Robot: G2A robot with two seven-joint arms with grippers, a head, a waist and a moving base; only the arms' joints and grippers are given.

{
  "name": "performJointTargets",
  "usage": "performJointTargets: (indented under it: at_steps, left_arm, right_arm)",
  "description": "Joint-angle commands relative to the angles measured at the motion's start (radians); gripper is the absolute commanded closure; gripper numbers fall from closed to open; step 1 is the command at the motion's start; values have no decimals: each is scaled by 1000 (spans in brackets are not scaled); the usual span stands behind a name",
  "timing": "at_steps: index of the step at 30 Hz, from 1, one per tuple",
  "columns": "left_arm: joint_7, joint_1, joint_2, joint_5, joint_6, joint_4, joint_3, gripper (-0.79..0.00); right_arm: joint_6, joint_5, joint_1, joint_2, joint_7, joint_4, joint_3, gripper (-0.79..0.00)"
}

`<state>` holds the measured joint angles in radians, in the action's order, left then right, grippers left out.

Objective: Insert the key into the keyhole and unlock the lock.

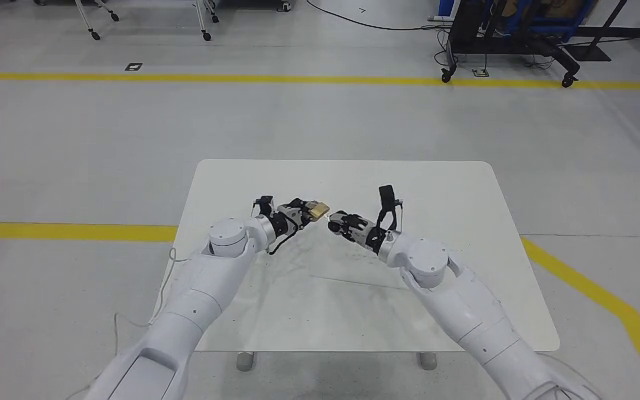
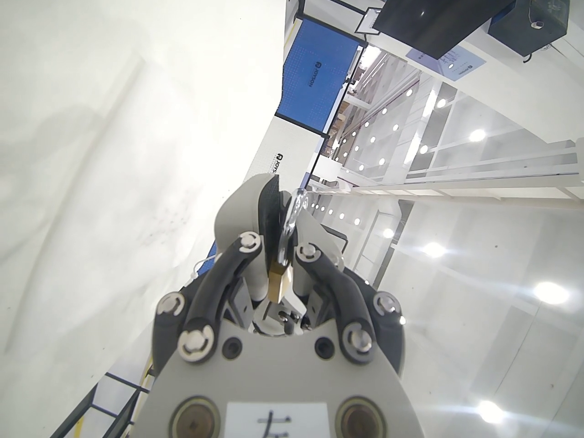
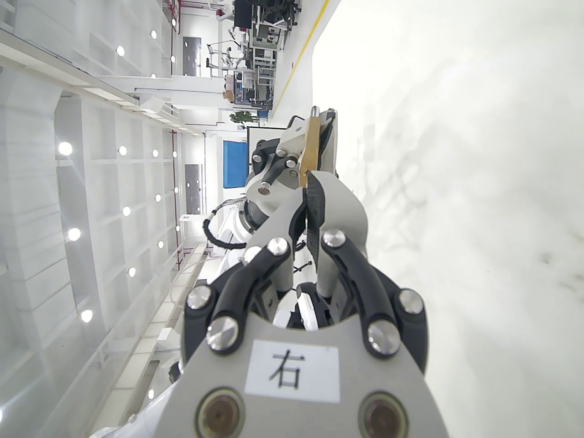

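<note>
Left gripper (image 1: 308,211): raised over the middle of the bench (image 1: 450,200), jaws clenched on the brass lock (image 2: 277,282), pads flat against its body, silver shackle (image 2: 295,211) projecting past the fingertips. Lock: held clear of the bench top, end opposite the shackle turned toward the other arm. Right gripper (image 3: 314,193): just beside it, jaws pressed together with no gap, tips a short gap away from that end of the lock; key presumably pinched between the pads and hidden by them. Step in hand, by judgement: insertion, blade meeting or entering the keyhole. Next move calls for a straight push along the keyway, then a wrist turn while the left grip resists.
</note>
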<state>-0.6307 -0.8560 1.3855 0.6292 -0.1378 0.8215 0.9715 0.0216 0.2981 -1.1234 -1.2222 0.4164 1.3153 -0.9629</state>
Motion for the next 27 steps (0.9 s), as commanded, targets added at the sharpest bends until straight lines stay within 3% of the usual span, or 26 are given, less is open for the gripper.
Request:
performJointTargets:
  at_steps: [1, 16, 17, 18, 27]
  left_arm:
    - [-2, 0, 1, -3, 1, 0, 1, 0]
    - [-41, -8, 6, -5, 6, 0, 13, 0]
    - [-32, -9, 6, 1, 9, -1, 17, 0]
    - [-29, -12, 8, 12, 6, -1, 20, 0]
    - [-32, -12, 8, 16, 4, -1, 20, 0]
  right_arm:
    - [1, 3, 0, -2, -4, -1, -2, 0]
    - [-1, 26, 39, -30, -14, -62, 16, 0]
    - [-3, 27, 39, -30, -14, -61, 16, -591]
    - [-3, 27, 39, -30, -14, -61, 16, -785]
    - [-3, 27, 39, -30, -14, -61, 16, -785]
